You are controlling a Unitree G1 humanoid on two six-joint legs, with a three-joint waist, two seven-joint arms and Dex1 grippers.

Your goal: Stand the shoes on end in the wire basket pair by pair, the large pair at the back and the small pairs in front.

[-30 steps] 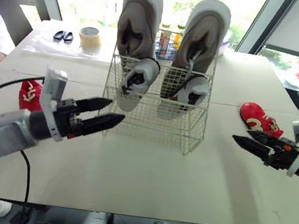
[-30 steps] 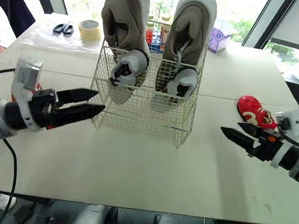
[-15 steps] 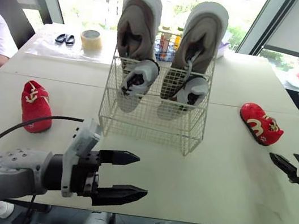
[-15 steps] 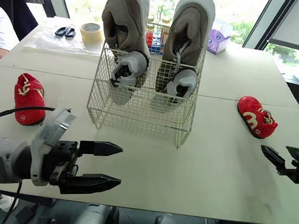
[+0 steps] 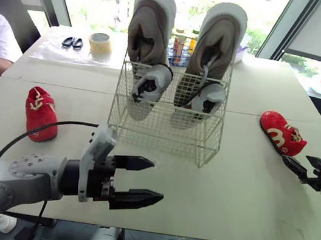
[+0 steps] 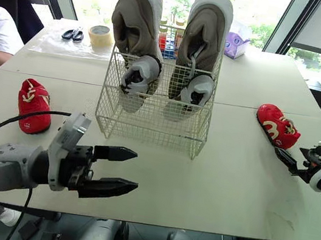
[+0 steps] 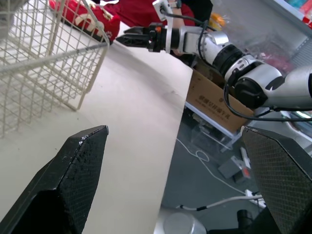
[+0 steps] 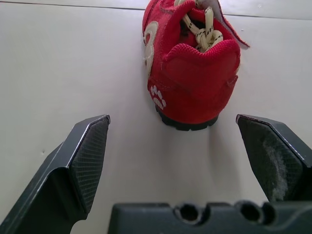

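White wire basket (image 5: 165, 130) on pale bench (image 5: 246, 196) holds two large grey-brown shoes (image 5: 149, 32) on end, at its back. One small red shoe (image 5: 42, 114) lies left of basket, second red shoe (image 5: 282, 133) right. Left claw (image 5: 156, 181) apart, before basket; right claw (image 6: 283, 158) apart, facing second red shoe's heel.

We see the left shoe (image 5: 42, 114) red, the right shoe (image 8: 190, 63) red with cream laces and white marks, the sneakers (image 5: 148, 28) taupe, white-soled, the wire basket (image 5: 164, 136) cream.
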